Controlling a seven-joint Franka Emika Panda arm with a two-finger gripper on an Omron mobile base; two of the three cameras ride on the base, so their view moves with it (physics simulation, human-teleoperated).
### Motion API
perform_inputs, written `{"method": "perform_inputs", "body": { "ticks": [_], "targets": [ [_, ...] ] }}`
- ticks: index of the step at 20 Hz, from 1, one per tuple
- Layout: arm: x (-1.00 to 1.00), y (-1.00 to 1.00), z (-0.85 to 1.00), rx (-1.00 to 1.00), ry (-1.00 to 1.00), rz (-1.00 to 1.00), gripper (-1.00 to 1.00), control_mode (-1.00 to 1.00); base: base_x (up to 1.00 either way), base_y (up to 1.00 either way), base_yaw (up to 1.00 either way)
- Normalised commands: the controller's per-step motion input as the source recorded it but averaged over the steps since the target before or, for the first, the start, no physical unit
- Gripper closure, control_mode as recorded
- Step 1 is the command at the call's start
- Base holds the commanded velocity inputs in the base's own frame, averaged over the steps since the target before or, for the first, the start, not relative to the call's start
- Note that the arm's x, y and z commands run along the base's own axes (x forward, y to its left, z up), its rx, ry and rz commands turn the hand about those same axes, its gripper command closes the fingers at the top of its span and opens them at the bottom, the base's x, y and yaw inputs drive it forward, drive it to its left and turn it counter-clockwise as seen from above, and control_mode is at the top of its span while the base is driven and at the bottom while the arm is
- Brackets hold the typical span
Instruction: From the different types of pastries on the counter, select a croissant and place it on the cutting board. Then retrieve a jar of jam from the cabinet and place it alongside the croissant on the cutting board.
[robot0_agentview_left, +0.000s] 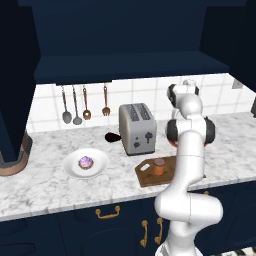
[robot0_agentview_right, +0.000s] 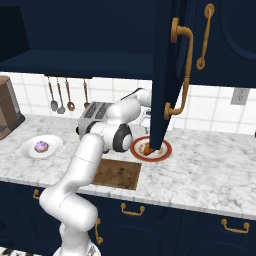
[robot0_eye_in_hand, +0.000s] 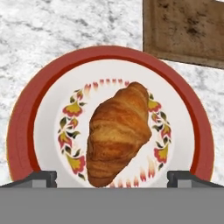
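The croissant (robot0_eye_in_hand: 118, 131) lies golden-brown and ridged in the middle of a round red-rimmed plate (robot0_eye_in_hand: 26, 127) on the marbled counter (robot0_agentview_left: 50, 190). My gripper (robot0_eye_in_hand: 114, 177) hangs open right above it, one fingertip on each side of its near end, touching nothing. The dark brown cutting board (robot0_agentview_left: 147, 176) lies beside the plate, and its corner (robot0_eye_in_hand: 183, 30) also shows from the hand. An orange-brown jar of jam (robot0_agentview_left: 159, 167) stands on the board's left part. The other pastry (robot0_agentview_left: 86, 162), with purple frosting, sits on a white plate. The navy cabinet (robot0_agentview_left: 125, 40) stands open above.
A silver toaster (robot0_agentview_left: 137, 128) stands behind the board. Spoons and a fork (robot0_agentview_left: 75, 105) hang on the tiled wall. The open cabinet door (robot0_agentview_right: 170, 75) hangs in front of the red-rimmed plate (robot0_agentview_right: 162, 152) and croissant (robot0_agentview_right: 148, 148), hiding part of my hand.
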Motion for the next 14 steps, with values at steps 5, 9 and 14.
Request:
{"method": "perform_inputs", "body": {
  "ticks": [5,9,14],
  "targets": [
    [-0.05,0.00,-0.05,0.04,0.00,0.00,-1.00,-1.00,0.00,0.00,0.00],
    [-0.26,0.14,0.00,0.00,-0.05,0.00,-1.00,-1.00,0.00,0.00,0.00],
    [-0.51,0.24,0.00,0.00,-0.05,0.00,-1.00,-1.00,0.00,0.00,0.00]
  ]
}}
